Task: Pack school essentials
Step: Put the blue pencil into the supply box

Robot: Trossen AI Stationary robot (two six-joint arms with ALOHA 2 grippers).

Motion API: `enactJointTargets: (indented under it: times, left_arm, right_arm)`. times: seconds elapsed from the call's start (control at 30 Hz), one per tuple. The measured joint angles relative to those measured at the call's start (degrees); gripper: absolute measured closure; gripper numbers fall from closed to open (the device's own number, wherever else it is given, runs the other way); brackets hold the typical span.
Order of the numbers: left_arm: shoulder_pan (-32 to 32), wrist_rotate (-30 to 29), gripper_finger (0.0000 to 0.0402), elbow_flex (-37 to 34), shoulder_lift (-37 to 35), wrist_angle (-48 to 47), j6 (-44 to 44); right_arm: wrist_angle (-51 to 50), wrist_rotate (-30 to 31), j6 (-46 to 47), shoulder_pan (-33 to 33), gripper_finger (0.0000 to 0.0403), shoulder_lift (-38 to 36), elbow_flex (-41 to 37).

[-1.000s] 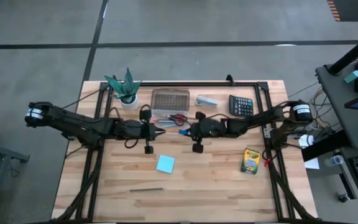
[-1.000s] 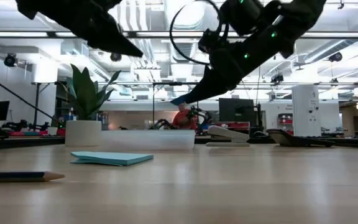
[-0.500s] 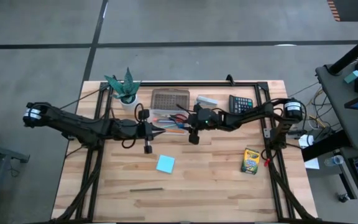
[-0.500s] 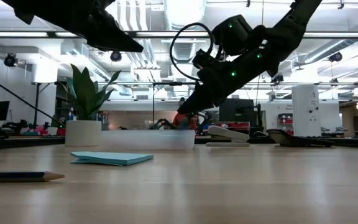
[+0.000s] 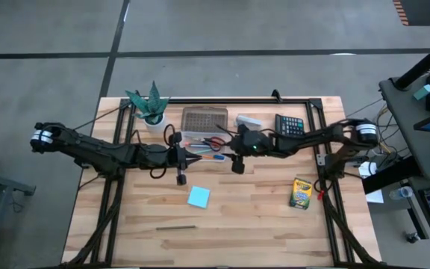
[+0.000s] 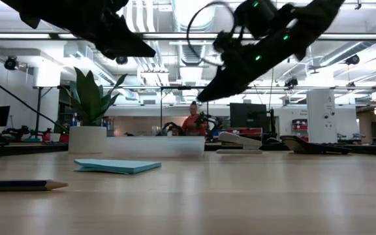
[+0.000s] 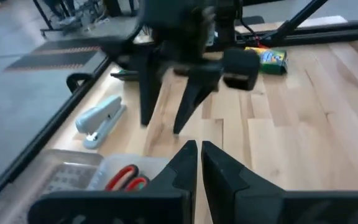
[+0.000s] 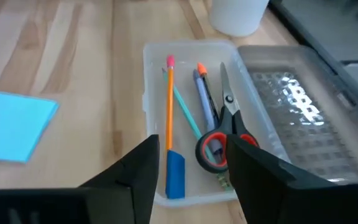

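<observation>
Right claw (image 5: 225, 146) backed off, open above clear case (image 8: 191, 124); stapler (image 5: 248, 120) beside.

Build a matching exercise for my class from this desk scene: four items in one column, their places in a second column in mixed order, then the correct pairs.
Items
1. red-handled scissors
2. light-blue notepad
3. crayon box
4. grey stapler

Places
A. bare wood in front of the arms, near the middle
B. inside the clear pencil case
C. beside the black calculator at the back
D. near the table's right edge

Pairs: 1-B, 2-A, 3-D, 4-C
</observation>
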Motion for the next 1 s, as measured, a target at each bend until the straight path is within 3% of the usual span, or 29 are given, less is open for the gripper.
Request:
enactJointTargets:
  times: [0.17,0.5,0.63,0.77,1.0]
  left_arm:
    - [0.00,0.88,0.0395,0.34,0.28,0.08,-7.24]
    - [-3.19,3.21,0.0395,7.49,5.82,-2.66,-21.07]
    - [-4.69,3.57,0.0395,13.73,10.63,-12.52,-22.09]
    - [-5.98,7.53,0.0396,20.61,15.67,-25.05,-27.16]
    - [-12.50,10.30,0.0401,31.90,24.51,-45.50,-29.48]
  right_arm:
    - [3.31,8.08,-3.58,5.94,0.0242,-6.99,-5.23]
    - [12.96,8.02,-10.79,13.22,0.0266,-23.64,-18.38]
    - [13.27,8.12,-12.43,14.46,0.0270,-30.43,-22.15]
    - [13.29,7.97,-13.54,14.84,0.0271,-36.41,-24.90]
    - [13.31,8.06,-14.83,14.82,0.0271,-43.76,-28.55]
